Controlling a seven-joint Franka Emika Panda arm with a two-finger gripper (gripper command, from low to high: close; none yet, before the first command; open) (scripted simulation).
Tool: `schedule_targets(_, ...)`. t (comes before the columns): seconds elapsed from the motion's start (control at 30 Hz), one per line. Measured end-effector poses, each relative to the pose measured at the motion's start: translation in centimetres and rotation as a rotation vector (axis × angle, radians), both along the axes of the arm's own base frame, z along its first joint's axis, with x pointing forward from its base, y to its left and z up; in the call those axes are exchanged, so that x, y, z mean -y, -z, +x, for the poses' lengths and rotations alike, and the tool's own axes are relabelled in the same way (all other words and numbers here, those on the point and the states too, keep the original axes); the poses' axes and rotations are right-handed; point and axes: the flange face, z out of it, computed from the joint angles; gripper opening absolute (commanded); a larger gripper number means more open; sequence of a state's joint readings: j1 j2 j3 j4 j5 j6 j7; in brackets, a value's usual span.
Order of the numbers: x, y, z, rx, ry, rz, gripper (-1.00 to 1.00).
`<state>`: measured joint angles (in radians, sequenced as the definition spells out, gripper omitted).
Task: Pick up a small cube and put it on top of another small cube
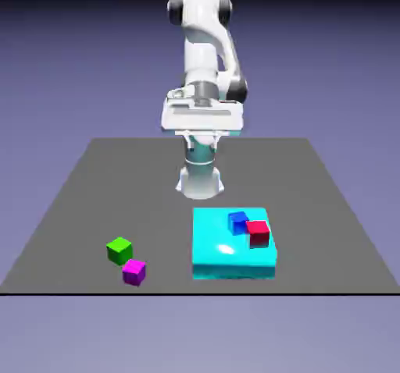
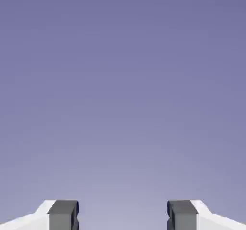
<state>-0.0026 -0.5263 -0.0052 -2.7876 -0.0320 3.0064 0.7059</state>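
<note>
Four small cubes show in the exterior view. A green cube and a magenta cube sit close together on the grey table at the front left. A blue cube and a red cube rest touching on a cyan block at the front right. My gripper hangs high above the table's far middle, well away from every cube. In the hand view the gripper is open, its grey fingertips wide apart with only the blue-violet backdrop between them.
The dark grey table ends in a front edge just below the magenta cube. The arm's base stands behind the cyan block.
</note>
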Motion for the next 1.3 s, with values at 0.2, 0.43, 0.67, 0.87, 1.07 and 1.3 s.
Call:
schedule_targets(0.2,3.5,6.0,3.7,-0.271,-0.143,-0.208,0.0)
schedule_targets(0.43,9.5,14.1,5.9,-0.611,-0.332,-0.386,0.0)
schedule_targets(0.67,15.7,22.8,5.7,-0.963,-0.574,-0.494,0.0)
schedule_targets(0.87,19.4,29.4,4.3,-1.114,-0.682,-0.516,0.0)
schedule_targets(1.07,20.0,31.7,3.8,-1.115,-0.683,-0.515,-1.0)
schedule_targets(1.3,12.7,24.1,6.6,-1.092,-0.745,-0.549,-1.0)
